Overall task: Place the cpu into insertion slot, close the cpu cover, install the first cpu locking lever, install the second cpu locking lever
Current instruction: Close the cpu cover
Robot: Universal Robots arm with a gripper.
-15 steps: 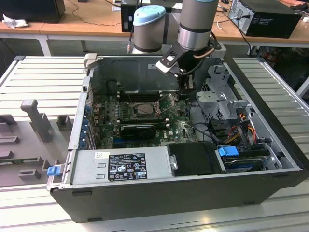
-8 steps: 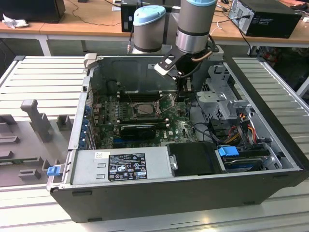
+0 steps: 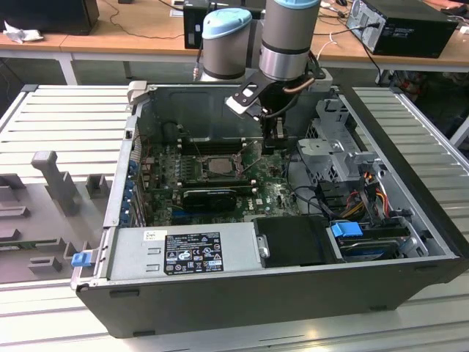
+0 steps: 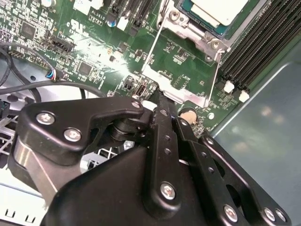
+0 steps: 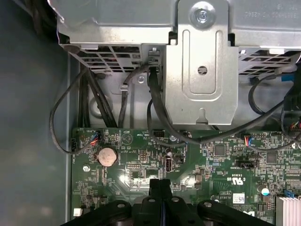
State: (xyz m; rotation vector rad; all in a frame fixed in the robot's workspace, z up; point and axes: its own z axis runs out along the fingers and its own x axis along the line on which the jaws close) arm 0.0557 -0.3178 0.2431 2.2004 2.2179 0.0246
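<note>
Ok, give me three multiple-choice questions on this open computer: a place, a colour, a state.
1. Where is the pale silver square cpu? A) on a cable B) in the silver-edged insertion slot C) on the case floor
2. What colour is the flat circuit board? A) green B) red C) white
3. How are the fingers of the black robot hand? A) wide open B) shut on the cpu C) shut together, empty

1 B, it lies inside the socket frame; 2 A, green in both wrist views; 3 C, they meet with nothing between.
</note>
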